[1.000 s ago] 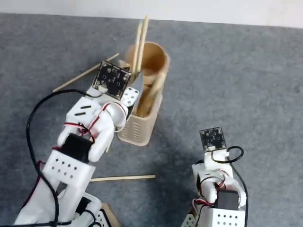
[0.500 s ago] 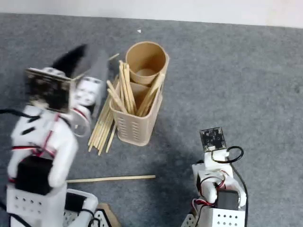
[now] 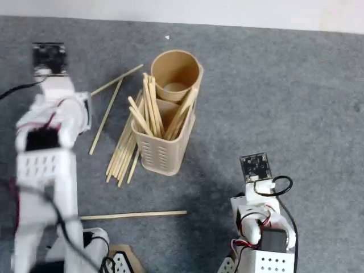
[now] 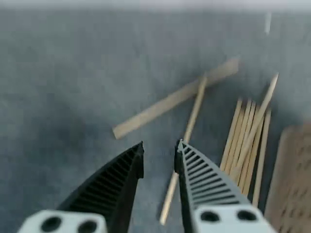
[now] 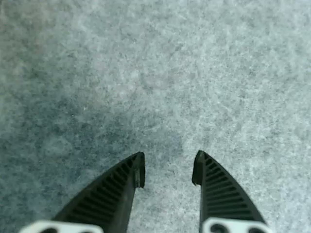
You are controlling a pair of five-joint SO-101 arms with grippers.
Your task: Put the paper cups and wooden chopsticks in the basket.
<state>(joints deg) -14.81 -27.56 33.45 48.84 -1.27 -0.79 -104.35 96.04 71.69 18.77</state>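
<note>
A tan slotted basket [image 3: 162,151] stands mid-carpet with stacked brown paper cups [image 3: 176,71] and several wooden chopsticks [image 3: 151,111] in it. More chopsticks lean in a bundle [image 3: 122,153] against its left side. Two loose chopsticks [image 3: 108,111] lie crossed to the left, and another chopstick [image 3: 133,214] lies in front. My left arm [image 3: 51,119] is at the far left. Its gripper [image 4: 159,150] is open above the crossed chopsticks [image 4: 187,131], holding nothing, with the bundle [image 4: 245,141] and the basket wall [image 4: 291,179] off to one side. My right gripper [image 5: 168,167] is open over bare carpet.
Everything rests on grey carpet [image 3: 284,96]. A pale strip of floor [image 3: 227,11] runs along the far edge. The right arm [image 3: 259,227] stands at the near right, apart from the basket.
The left arm swung away from above the basket to the far left. The chopsticks it held upright over the cups now stand in the basket. The right arm has not moved.
</note>
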